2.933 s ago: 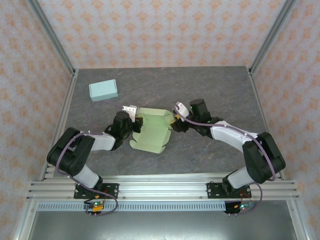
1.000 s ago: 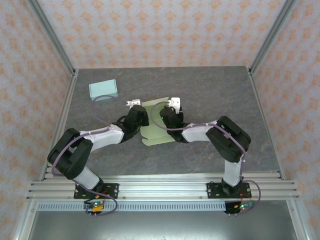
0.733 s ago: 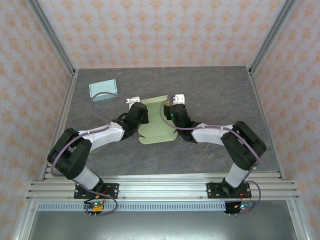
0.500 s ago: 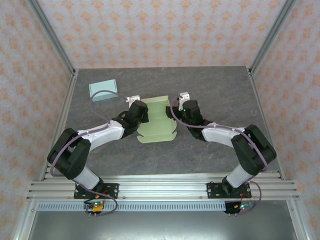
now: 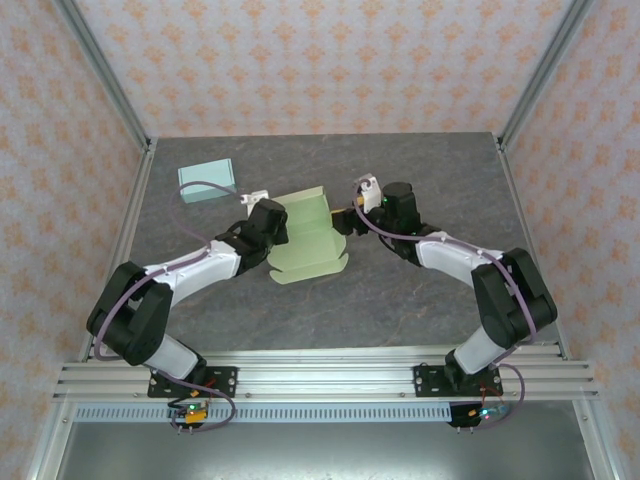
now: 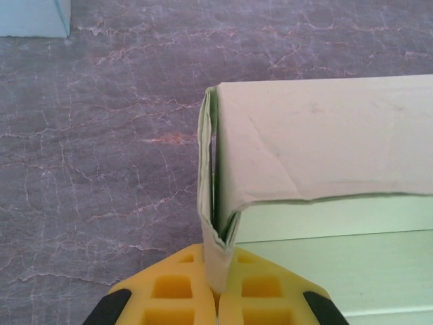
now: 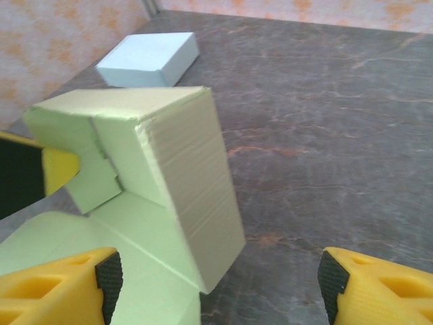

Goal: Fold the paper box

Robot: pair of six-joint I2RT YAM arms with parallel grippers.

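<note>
We have the box (image 5: 305,238) mid-table (image 5: 430,170), half folded, with its far wall standing up. The left gripper (image 6: 218,298) is clamped tight on the doubled flap at the box's left end. The right gripper (image 7: 216,288) has its jaws spread wide and grips nothing, with the raised wall's corner just ahead. A blue box (image 5: 208,180) sits far-left, well apart.

One green paper box (image 5: 305,240) — one blue box (image 5: 208,181)

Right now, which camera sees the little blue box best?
The right wrist view: the blue box sits beyond the green one, its top and one side showing. The top external view shows it small; the left wrist view catches just a corner.
</note>
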